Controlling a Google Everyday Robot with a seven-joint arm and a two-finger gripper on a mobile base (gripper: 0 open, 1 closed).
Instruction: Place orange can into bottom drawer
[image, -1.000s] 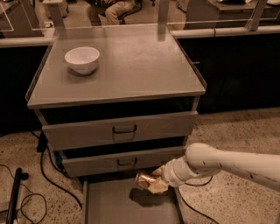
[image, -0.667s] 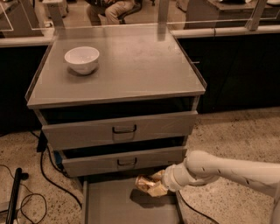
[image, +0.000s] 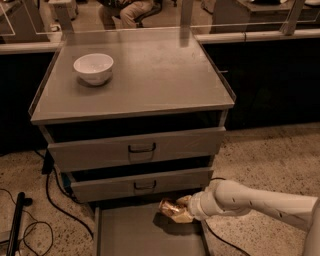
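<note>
The orange can (image: 170, 208) is a small shiny orange-gold can lying on its side, held in my gripper (image: 178, 210) just above the bottom drawer (image: 130, 235). The drawer is pulled out, a wide shallow grey tray with thin side walls. The can hangs over the drawer's back right part, just below the middle drawer's front. My white arm comes in from the right. The gripper is shut on the can, and its fingers are partly hidden behind the can.
The grey cabinet top (image: 150, 75) carries a white bowl (image: 93, 68) at its left rear. The two upper drawers with dark handles (image: 142, 148) stand slightly open. Black cables (image: 30, 230) lie on the speckled floor at left. A seated person (image: 127, 10) is behind the cabinet.
The arm has lowered a little and drawn slightly right, bringing the can closer to the bottom drawer's floor. The can stays in the gripper.
</note>
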